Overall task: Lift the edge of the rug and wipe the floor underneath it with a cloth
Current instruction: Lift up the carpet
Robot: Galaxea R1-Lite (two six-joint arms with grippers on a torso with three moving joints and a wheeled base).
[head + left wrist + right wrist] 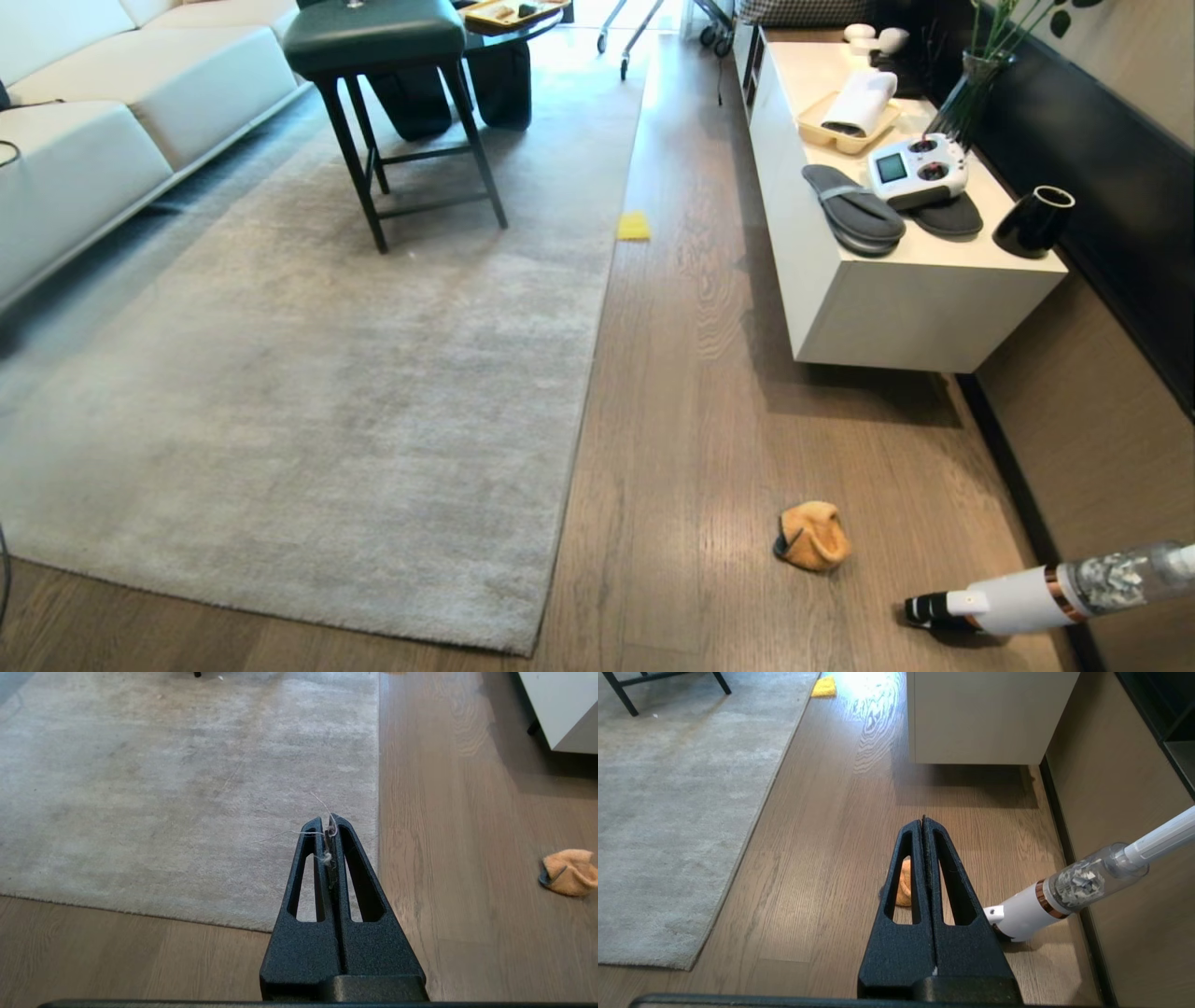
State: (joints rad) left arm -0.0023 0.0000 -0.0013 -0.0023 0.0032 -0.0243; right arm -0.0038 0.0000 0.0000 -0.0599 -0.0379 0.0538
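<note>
Sofa (112, 121) cushions occupied the far left of the head view, with a dark stool (392, 84) standing on the rug beside them. The rug lay flat on the floor (709, 448), its long axis running away from the robot. The rug edge (583, 373) ran as a straight line from the near rounded corner (523, 644) toward the far end of the room; no part of it was raised. A flat yellow square piece (634, 226) lay on the planks just beside that edge, well up the room.

To the right of the rug, the cloth (811, 536) lay crumpled on the bare floor, apart from the rug edge, with its dark trim turned toward the rug. A white bench (896, 299) stood farther right against the wall, carrying slippers (854, 215), a remote controller (918, 170) and a dark cup (1034, 222). A white vacuum wand (1036, 597) stood at a slant at the near right, its lower end on the floor.

Neither arm appeared in the head view. The left claw (328, 823) was closed and empty apart from stray fibres, positioned above the near rug corner. The right claw (923, 822) was closed and empty, positioned above the cloth (903, 889).
</note>
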